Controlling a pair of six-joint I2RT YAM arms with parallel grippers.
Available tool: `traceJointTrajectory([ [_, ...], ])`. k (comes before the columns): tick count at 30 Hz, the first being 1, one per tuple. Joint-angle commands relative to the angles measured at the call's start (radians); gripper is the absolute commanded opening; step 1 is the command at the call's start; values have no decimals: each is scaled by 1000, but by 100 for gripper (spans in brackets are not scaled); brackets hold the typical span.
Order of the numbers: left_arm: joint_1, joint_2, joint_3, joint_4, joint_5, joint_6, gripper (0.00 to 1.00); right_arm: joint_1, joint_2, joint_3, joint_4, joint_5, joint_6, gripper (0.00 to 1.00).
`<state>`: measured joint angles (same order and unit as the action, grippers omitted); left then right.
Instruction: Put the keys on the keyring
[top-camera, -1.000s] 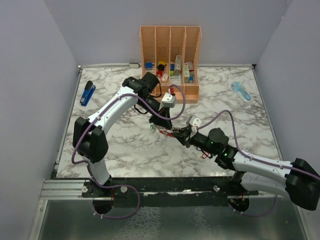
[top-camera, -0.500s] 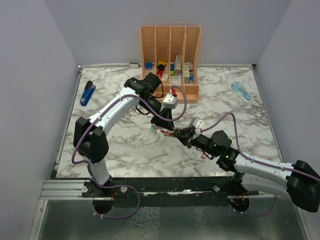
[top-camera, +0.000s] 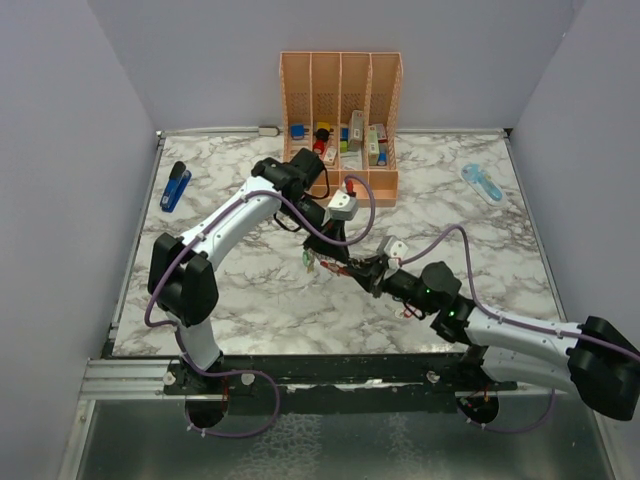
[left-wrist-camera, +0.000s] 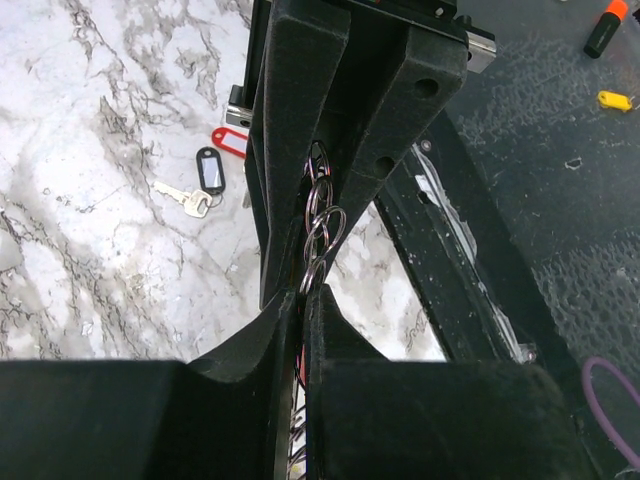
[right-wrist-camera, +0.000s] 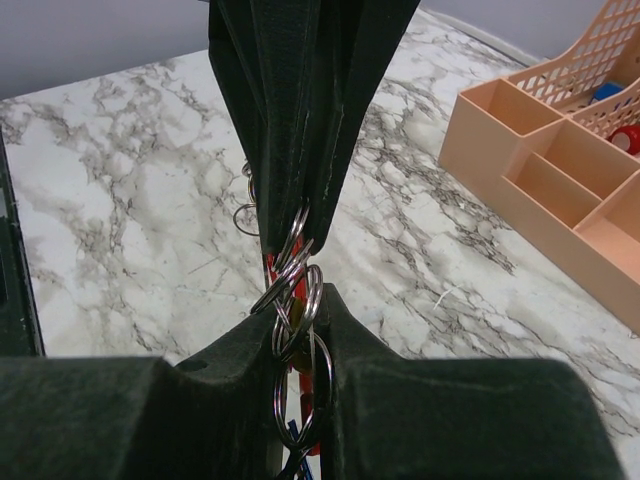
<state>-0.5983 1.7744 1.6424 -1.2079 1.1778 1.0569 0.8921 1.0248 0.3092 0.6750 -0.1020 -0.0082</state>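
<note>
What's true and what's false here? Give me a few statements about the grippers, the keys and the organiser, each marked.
1. The left gripper and right gripper are both shut on a chain of metal rings. True.
2. A key with a black tag lies loose on the marble table. True.
3. The orange organiser stands at the near edge, by the arm bases. False: at the far edge.
4. The blue stapler sits inside the organiser. False: it lies on the table, far left.
</note>
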Motion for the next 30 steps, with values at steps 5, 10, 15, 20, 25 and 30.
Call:
traceJointTrajectory([
  [5, -32, -15, -14, -5, -45, -13, 0, -4, -47, 9, 57, 70, 22, 8],
  [10, -32, -71, -37, 130, -195, -77, 0, -4, -63, 12, 9, 94, 43, 36],
  [15, -32, -72, -21, 158, -311, -57, 0, -5, -108, -5, -32, 117, 60, 46],
  [20, -31, -109, -19, 179, -399, 4, 0, -5, -191, -29, -100, 160, 77, 56],
  [25, -31, -124, -13, 187, -413, 61, 0, -5, -331, -75, -199, 237, 115, 68],
  [30, -32, -199, -97, 239, -431, 204, 0, -4, -452, -96, -282, 318, 152, 76],
])
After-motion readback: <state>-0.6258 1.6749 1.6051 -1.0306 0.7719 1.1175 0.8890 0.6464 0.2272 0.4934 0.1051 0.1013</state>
